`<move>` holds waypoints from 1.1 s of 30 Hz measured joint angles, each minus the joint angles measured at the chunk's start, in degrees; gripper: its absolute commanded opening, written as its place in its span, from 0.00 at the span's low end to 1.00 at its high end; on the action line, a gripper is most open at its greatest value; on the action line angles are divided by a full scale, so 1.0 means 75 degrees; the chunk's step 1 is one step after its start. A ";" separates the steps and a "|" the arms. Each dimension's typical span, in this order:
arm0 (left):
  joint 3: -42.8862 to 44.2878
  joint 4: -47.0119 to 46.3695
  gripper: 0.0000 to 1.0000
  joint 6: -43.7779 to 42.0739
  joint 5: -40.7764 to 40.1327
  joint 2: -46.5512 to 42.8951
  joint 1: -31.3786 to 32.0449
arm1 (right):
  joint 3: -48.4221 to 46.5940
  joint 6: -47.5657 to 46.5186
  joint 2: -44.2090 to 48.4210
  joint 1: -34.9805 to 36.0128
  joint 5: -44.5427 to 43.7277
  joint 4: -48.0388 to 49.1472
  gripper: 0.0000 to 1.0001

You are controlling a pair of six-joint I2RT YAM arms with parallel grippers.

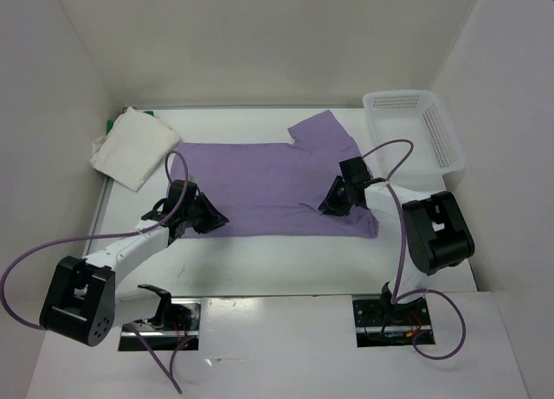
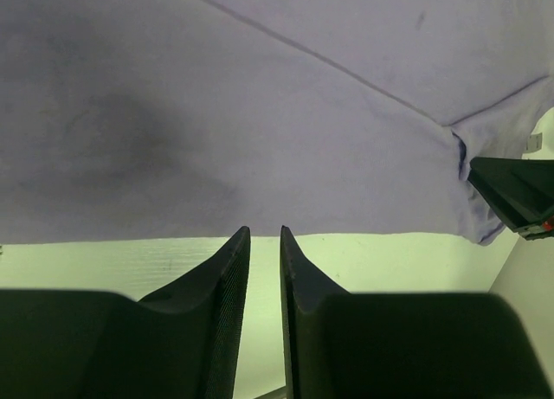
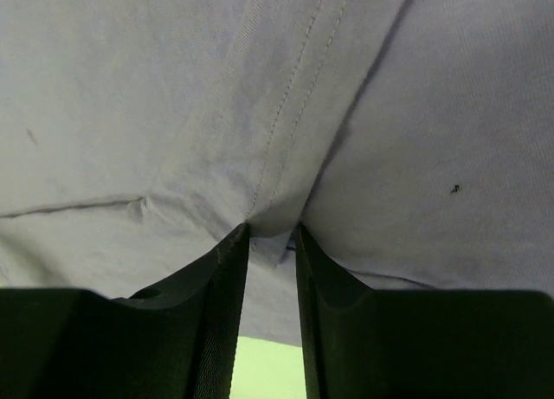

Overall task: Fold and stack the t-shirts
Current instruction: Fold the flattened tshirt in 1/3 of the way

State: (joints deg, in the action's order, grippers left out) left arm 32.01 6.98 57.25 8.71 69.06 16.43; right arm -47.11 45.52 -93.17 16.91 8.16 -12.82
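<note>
Your purple shirt [image 1: 268, 178] lies spread flat on the surface [image 1: 260, 260], one sleeve pointing to its far right. From above, both end effectors sit on its near edge.

The left end effector [image 1: 210, 219] is at the shirt's near left corner. In the left wrist view its fingers [image 2: 227, 278] are nearly pressed together, with only a thin slit between them, and the tips just reach the hem. The slit shows bare surface. You cannot tell from here whether any cloth is caught at the tips. A dark part of the other arm cuts in at the right edge of that view, beside the shirt's near right corner.

The right end effector [image 1: 333, 204] is at the shirt's near right, just inside the side edge. In the right wrist view its fingers [image 3: 223, 286] are closing on a small fold of purple cloth, with a stitched seam running down into the gap. Cloth fills almost the whole view, so you see little of the surface there.

A folded white shirt [image 1: 134, 148] lies off the purple shirt's far left corner, well apart from the right arm. The green shirt [image 1: 113, 125] shows only as slivers at the white shirt's far edge. The rest is hidden, so its shape is not readable.

A white basket [image 1: 414, 105] stands beyond the purple shirt's right sleeve. You cannot make out what is inside it.
</note>
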 measured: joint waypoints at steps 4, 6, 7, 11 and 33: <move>-0.0070 0.0067 0.27 -0.0003 -0.0017 -0.0114 -0.0184 | -0.0003 0.0012 -0.0067 -0.0003 0.0061 0.0134 0.30; -0.0073 0.0073 0.27 -0.0003 -0.0015 -0.0163 -0.0265 | -0.0006 0.0006 -0.0082 -0.0003 0.0096 0.0157 0.27; -0.0079 0.0073 0.27 -0.0006 -0.0015 -0.0198 -0.0291 | -0.0009 0.0009 -0.0096 -0.0003 0.0119 0.0166 0.27; -0.0207 0.0070 0.27 -0.0006 -0.0015 -0.0315 -0.0361 | -0.0189 0.0012 -0.0280 0.0000 0.0213 0.0160 0.27; 0.0851 0.0560 0.27 -0.0472 -0.0213 0.0312 -0.0184 | -0.2384 -0.0184 -0.1093 0.0551 0.0694 0.0277 0.11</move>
State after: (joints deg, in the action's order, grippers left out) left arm 38.39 11.18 53.71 7.11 71.40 15.05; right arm -64.99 44.14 -101.36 21.04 13.37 -10.74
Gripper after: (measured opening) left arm 0.273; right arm 0.200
